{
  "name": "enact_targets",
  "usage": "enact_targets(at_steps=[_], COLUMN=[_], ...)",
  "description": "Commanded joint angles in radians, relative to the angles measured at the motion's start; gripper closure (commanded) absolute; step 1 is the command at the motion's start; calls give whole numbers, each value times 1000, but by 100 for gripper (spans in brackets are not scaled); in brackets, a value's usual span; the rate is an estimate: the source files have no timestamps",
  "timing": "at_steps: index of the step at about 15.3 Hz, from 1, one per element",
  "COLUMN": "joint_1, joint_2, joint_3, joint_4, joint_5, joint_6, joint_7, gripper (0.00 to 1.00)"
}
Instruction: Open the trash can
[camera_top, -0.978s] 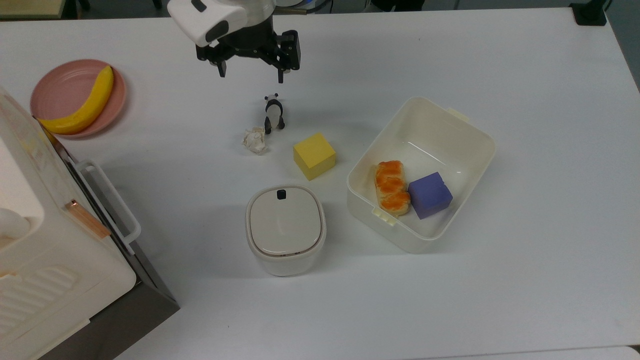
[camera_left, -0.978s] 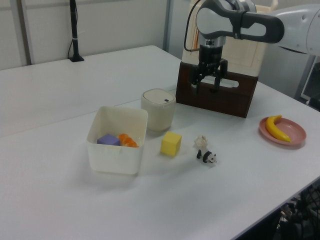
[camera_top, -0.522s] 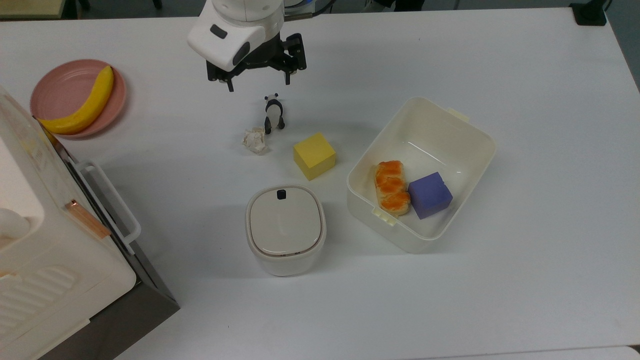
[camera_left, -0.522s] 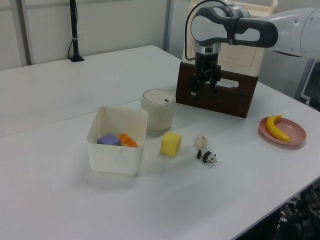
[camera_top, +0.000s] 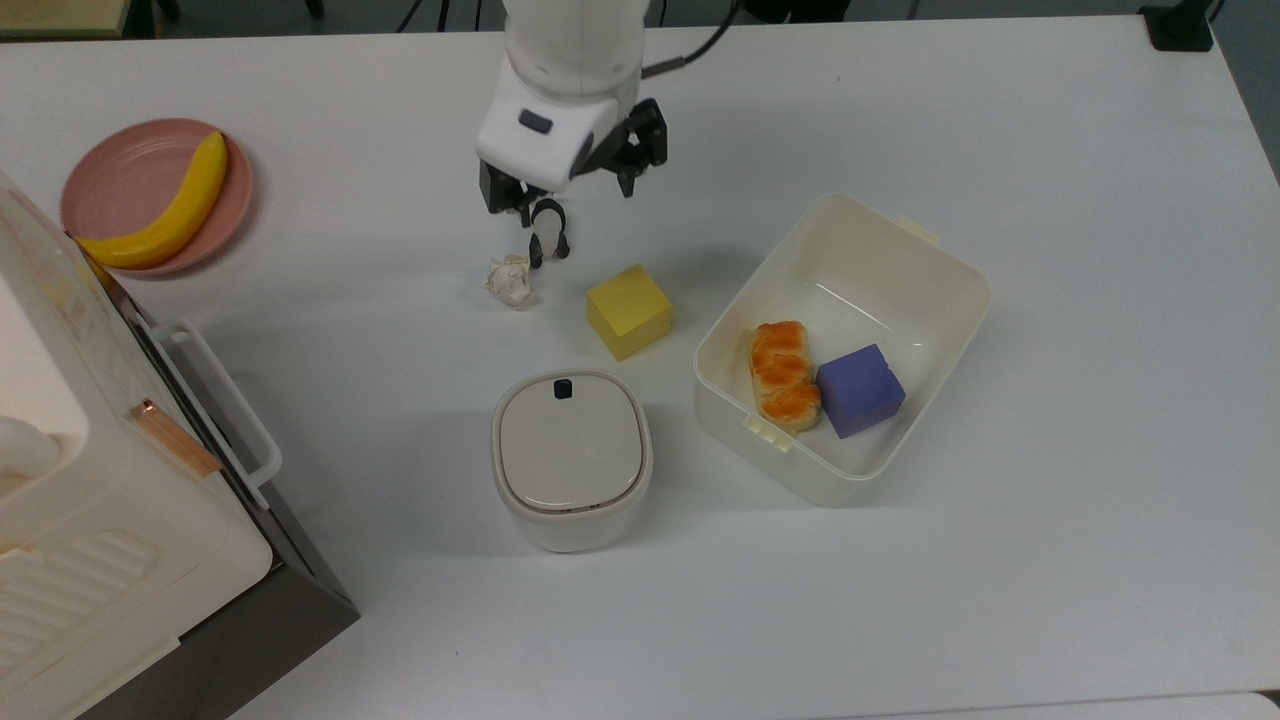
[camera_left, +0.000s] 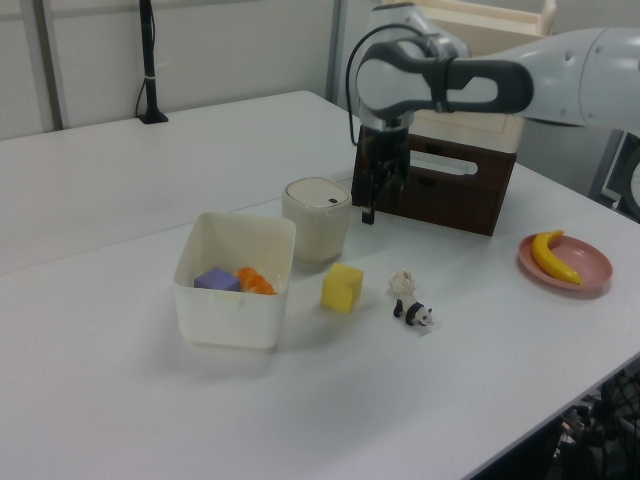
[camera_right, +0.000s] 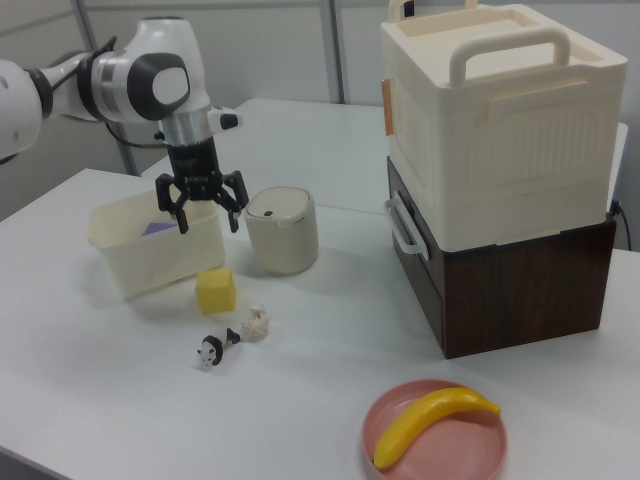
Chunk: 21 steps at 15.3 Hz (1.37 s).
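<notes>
On white table (camera_top: 1000, 600): cream trash can (camera_top: 571, 460), beige lid closed, black button at edge; pincer (camera_right: 208, 207) spread, empty.

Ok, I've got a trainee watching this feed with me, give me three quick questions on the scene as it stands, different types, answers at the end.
1. True or false: the trash can has its lid closed.
2. Multiple choice: what lies in the open tub? A) a banana; B) a pastry and a purple block; C) a toy panda.
3. Fill in: the banana rests on a ____ plate.

Key
1. True. The beige lid sits flat, and the end effector hangs open above the table near the toy panda, not touching the can.
2. B. The pastry and purple block sit side by side.
3. Pink.
</notes>
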Motion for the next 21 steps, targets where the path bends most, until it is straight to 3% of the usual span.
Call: enact_targets(at_steps=[1,19,21], joint_1=[10,8,8], joint_2=[-3,-11,-12], joint_3=[-12,-18,-20], joint_4=[-27,-24,-21], joint_5=[-30,-27,-30], joint_6=[37,29,35], joint_7=[-25,32,70], gripper=[0,0,7])
